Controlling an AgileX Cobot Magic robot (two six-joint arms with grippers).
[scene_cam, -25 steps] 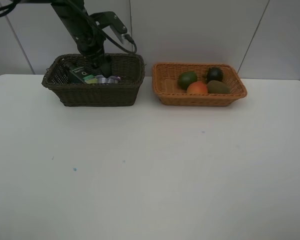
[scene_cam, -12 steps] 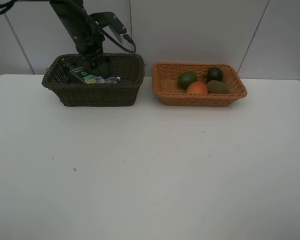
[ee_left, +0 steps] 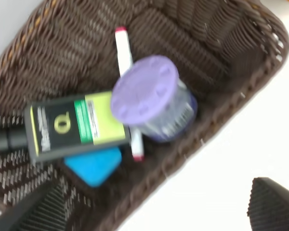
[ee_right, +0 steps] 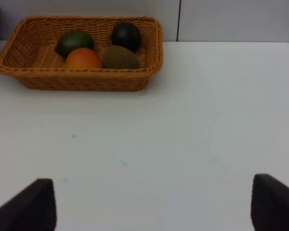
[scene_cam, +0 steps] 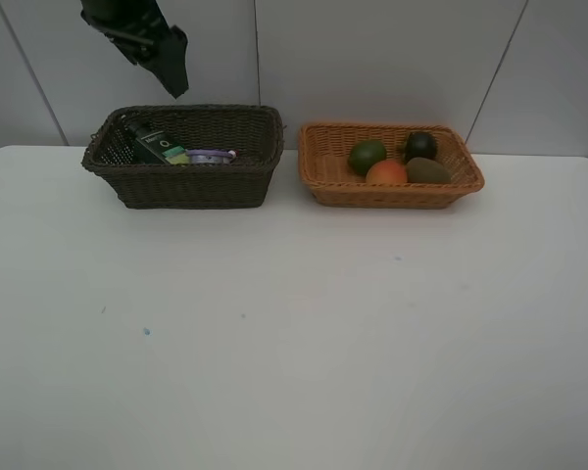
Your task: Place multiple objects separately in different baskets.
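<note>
The dark brown basket (scene_cam: pixel 181 186) holds the dark green bottle (ee_left: pixel 72 127), the purple-lidded jar (ee_left: pixel 144 89), the red-capped marker (ee_left: pixel 125 62) and the blue eraser (ee_left: pixel 94 166). My left gripper (scene_cam: pixel 174 70) hangs open and empty above that basket's back left; in its wrist view its fingers (ee_left: pixel 272 204) frame the basket from above. The light orange basket (scene_cam: pixel 392 193) holds the lime (scene_cam: pixel 367 155), the peach (scene_cam: pixel 386 172), the mangosteen (scene_cam: pixel 419 145) and the kiwi (scene_cam: pixel 428 170). My right gripper (ee_right: pixel 149 207) is open over bare table, well in front of the orange basket (ee_right: pixel 82 79), and is out of the high view.
Both baskets stand side by side at the back of the white table (scene_cam: pixel 294 333), close to the grey panelled wall (scene_cam: pixel 392 59). Small blue specks mark the tabletop.
My left gripper has lifted out of the dark basket, up and to the left, leaving the jar inside. The right arm has not moved.
</note>
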